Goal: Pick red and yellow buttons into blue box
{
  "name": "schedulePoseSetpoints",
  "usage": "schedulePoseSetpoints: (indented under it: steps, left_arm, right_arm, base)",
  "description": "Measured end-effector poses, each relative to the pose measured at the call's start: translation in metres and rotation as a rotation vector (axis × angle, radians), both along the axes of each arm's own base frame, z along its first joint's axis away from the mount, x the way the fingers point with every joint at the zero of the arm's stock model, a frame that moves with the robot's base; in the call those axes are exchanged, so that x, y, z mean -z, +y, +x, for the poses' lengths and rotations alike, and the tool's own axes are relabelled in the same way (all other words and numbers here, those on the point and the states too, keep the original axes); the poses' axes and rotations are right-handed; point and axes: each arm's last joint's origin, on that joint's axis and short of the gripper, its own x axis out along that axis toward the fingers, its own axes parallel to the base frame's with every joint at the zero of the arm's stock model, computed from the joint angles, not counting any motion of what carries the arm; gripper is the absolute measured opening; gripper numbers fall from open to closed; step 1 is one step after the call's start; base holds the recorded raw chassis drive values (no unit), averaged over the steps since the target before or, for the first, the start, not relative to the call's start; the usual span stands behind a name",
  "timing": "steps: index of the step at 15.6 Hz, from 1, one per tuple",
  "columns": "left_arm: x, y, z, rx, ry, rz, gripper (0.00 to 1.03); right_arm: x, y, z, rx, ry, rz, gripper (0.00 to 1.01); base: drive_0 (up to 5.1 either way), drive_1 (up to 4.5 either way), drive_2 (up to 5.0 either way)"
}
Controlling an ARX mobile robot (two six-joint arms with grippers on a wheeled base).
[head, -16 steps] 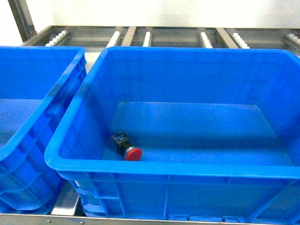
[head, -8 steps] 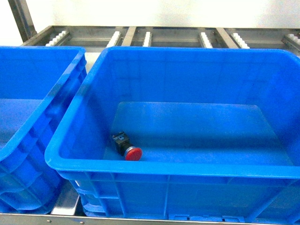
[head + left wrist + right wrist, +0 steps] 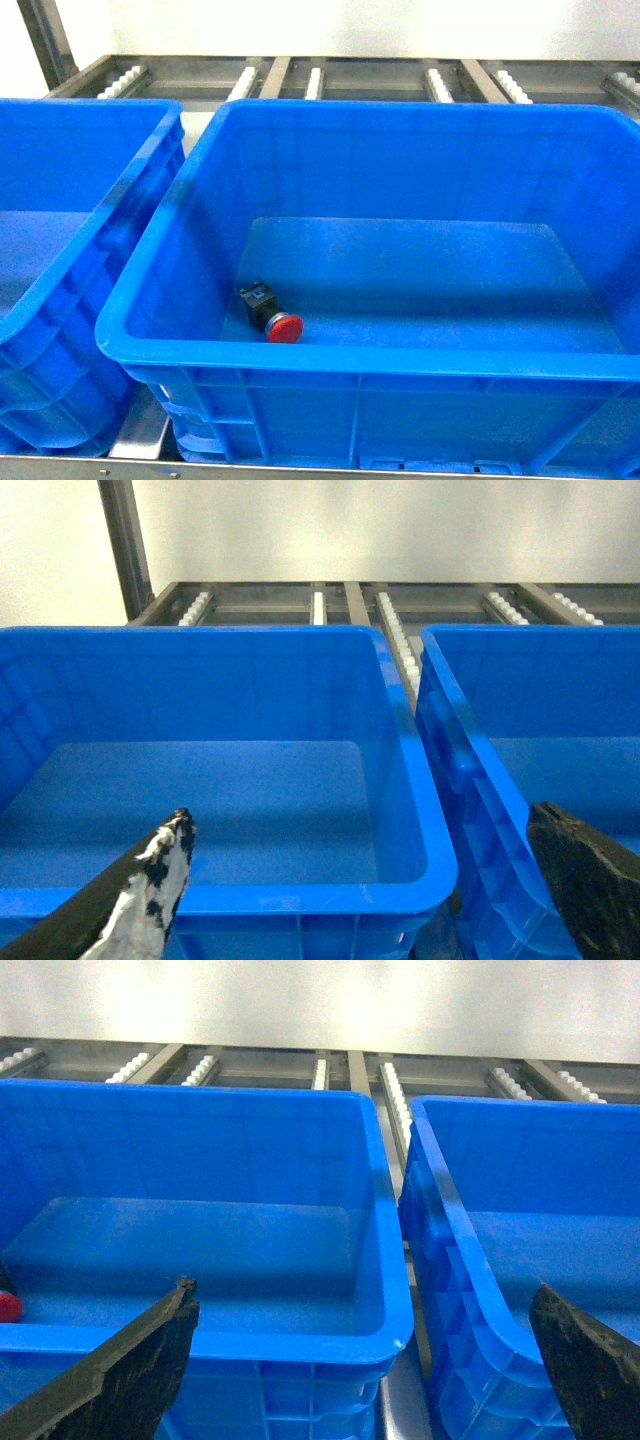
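The red button (image 3: 283, 327) lies on its side on the floor of the big blue box (image 3: 370, 362), near the front left corner, its black body pointing back. A sliver of the red button's cap (image 3: 8, 1306) shows at the left edge of the right wrist view. The yellow button is out of view. Neither gripper appears in the head view. My left gripper (image 3: 360, 815) hangs open before the rim of a second blue crate (image 3: 200, 898), with nothing between its fingers. My right gripper (image 3: 364, 1288) is open and empty in front of the blue box's near right corner (image 3: 385, 1335).
A blue crate (image 3: 60, 260) stands close against the box's left side, and another crate (image 3: 520, 1220) stands to its right. Behind them runs a metal roller rack (image 3: 320, 78) below a white wall. A metal ledge (image 3: 140, 435) shows below the crates.
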Motion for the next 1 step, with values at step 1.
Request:
schedulePoseSetpoints:
  steps: [1]
  left_arm:
    - [0.0, 0.0, 0.0, 0.0, 0.0, 0.0, 0.98]
  right_arm:
    - [0.0, 0.0, 0.0, 0.0, 0.0, 0.0, 0.98]
  base:
    - [0.0, 0.0, 0.0]
